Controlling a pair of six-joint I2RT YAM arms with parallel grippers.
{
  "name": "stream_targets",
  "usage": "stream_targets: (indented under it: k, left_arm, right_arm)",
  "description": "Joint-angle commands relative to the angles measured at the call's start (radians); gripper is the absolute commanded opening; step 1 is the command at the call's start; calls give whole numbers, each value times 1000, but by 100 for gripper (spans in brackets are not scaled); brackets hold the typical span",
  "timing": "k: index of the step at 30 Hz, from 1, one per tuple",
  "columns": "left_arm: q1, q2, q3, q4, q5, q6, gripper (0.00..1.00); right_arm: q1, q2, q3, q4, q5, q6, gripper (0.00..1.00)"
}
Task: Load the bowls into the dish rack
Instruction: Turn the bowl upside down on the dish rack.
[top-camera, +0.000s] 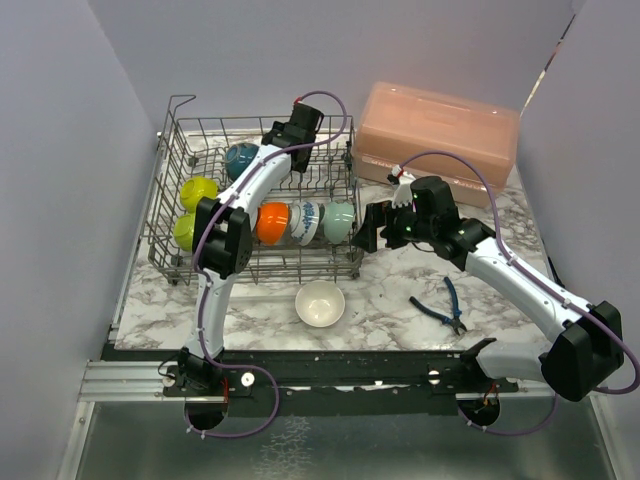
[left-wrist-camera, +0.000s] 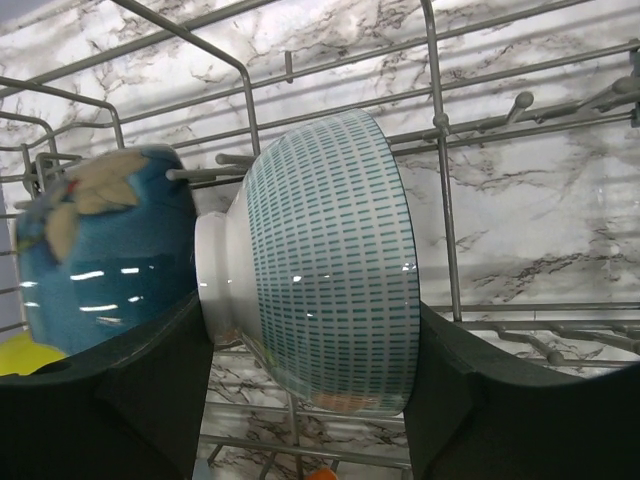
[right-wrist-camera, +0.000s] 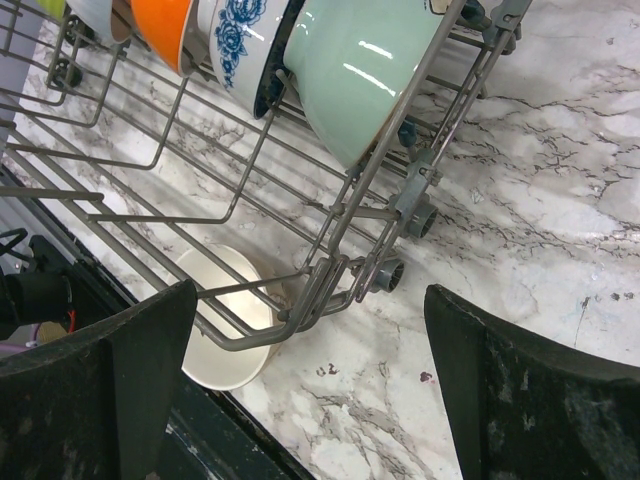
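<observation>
We take this for a robot test cell dressed as a kitchen. Plain grey walls (top-camera: 60, 150) box in a marble-print table (top-camera: 400, 290). The left arm (top-camera: 225, 240) and right arm (top-camera: 520, 280) are bolted to a metal rail (top-camera: 120, 378) at its near edge. Purple cables (top-camera: 276, 397) loop loose. Pliers (top-camera: 452, 318) lie on the table near a rack (top-camera: 170, 150) of bowls (top-camera: 272, 222) and a pink box (top-camera: 440, 125).

Nine bowls: two lime-yellow bowls (top-camera: 198, 188) at left, one dark blue bowl (top-camera: 240, 158), one white bowl, one orange bowl (top-camera: 272, 222), one blue-flowered bowl (top-camera: 305, 220), one pale teal bowl (top-camera: 338, 220), one dash-patterned bowl (left-wrist-camera: 330, 260), one cream bowl (top-camera: 320, 303) at lower centre. One dish rack (top-camera: 300, 268), one pink box (top-camera: 440, 130), one pair of pliers (top-camera: 438, 310).
</observation>
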Motion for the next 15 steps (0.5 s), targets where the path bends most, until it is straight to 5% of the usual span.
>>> stream_targets:
  k: [1, 15]
  left_arm:
    - [-26, 70, 39, -88, 31, -24, 0]
    - [-33, 91, 46, -95, 7, -45, 0]
  right_arm:
    - [3, 4, 3, -8, -3, -7, 100]
    - [3, 2, -2, -9, -3, -7, 100]
